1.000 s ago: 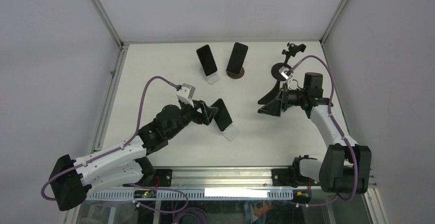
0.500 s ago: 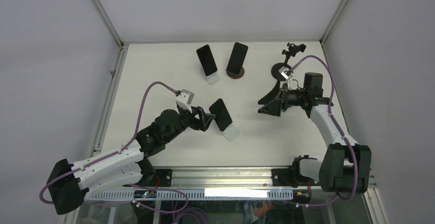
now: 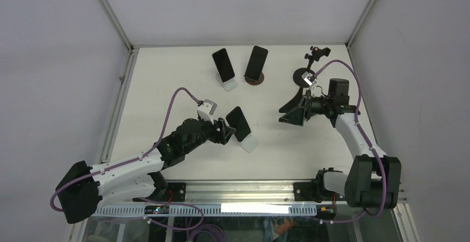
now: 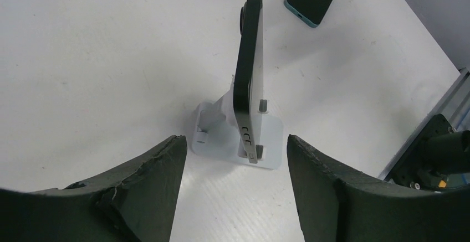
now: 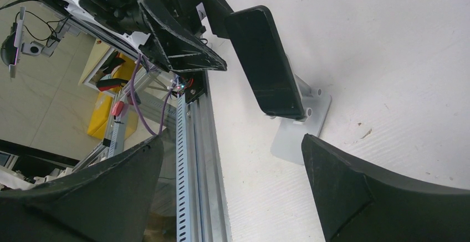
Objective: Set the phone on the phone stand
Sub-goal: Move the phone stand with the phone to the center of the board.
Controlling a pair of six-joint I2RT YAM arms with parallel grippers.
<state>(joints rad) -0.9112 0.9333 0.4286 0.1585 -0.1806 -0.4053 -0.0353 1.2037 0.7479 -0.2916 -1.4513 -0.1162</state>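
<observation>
The phone (image 3: 238, 123) is propped on the phone stand (image 3: 250, 143) near the middle of the table (image 3: 166, 87). The left gripper (image 3: 224, 131) is placed just to its left, the right gripper (image 3: 288, 113) well apart on its right. Behind, near the far edge, a second phone (image 3: 223, 65) and a third phone (image 3: 256, 62) are set side by side.

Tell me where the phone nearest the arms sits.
Top view: the phone leans on its white stand near the table's middle, just beyond the left arm's open jaws.
</observation>
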